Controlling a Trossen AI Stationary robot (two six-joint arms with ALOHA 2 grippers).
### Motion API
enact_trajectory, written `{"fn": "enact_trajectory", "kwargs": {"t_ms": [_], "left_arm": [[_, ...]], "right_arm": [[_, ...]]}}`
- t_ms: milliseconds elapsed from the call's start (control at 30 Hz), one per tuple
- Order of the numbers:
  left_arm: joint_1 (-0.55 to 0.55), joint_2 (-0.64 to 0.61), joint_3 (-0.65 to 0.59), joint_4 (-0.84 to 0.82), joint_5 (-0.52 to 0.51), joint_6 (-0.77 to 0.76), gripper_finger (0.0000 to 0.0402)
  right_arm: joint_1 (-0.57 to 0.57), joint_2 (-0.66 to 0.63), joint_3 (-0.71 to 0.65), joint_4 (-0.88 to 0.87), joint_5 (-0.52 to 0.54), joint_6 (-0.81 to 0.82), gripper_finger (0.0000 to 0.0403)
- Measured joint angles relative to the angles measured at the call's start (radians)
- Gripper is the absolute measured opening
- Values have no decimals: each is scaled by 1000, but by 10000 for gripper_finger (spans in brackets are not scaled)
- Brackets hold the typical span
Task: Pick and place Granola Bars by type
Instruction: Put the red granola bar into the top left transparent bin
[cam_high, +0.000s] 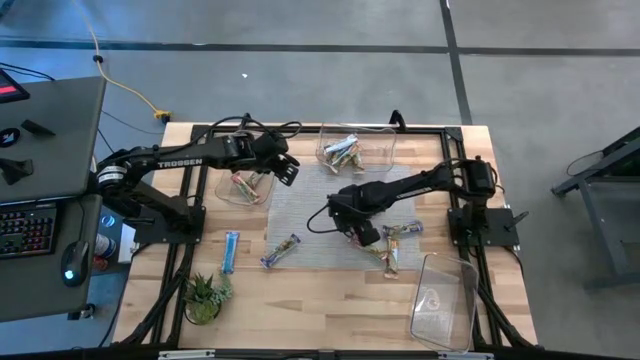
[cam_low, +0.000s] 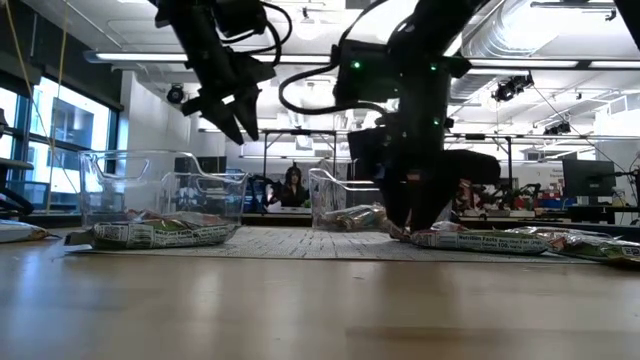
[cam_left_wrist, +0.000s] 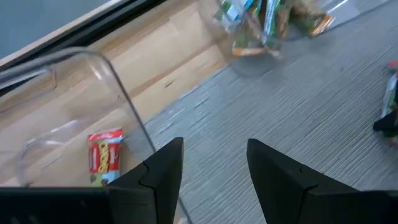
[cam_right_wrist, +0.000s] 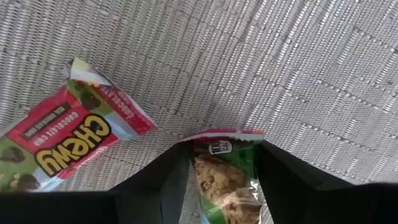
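My right gripper is down on the grey mat, its fingers on either side of a green-wrapped granola bar. A red bar lies flat on the mat beside it, and more bars lie close by. My left gripper hangs open and empty, raised next to the left clear bin. That bin holds red bars. The far clear bin holds green bars. Two blue bars lie near the mat's near-left corner. My right gripper has the green-wrapped bar between its two fingers, which have not yet closed on the bar's long sides. The fingers come from above, pointing down, and lie across the bar. The bar lies flat on the mat, and its crimped end sticks out past the fingertips.
A third clear bin stands at the table's near right corner with nothing showing in it. A small potted plant stands at the near left. A black frame edges the table. A desk with a keyboard stands to the left.
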Motion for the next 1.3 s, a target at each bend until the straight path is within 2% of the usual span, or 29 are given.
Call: {"fn": "enact_trajectory", "kwargs": {"t_ms": [167,467,733,900,967,1167,1300], "left_arm": [[0,0,0,29,0,0,172],[0,0,0,26,11,-1,172],[0,-2,9,-1,44,19,172],[0,-16,77,-141,49,51,172],[0,-24,124,-222,5,50,172],[0,-66,286,-502,-164,37,172],[0,-110,364,-555,-207,35,172]], "right_arm": [[-1,1,-11,4,-29,72,158],[2,-1,-13,2,-32,111,79],[26,-55,51,-18,-29,112,86],[29,-65,122,96,-32,112,76],[28,-64,141,198,-49,112,71],[10,-67,191,504,-199,112,69],[-4,-67,221,726,-240,112,70]]}}
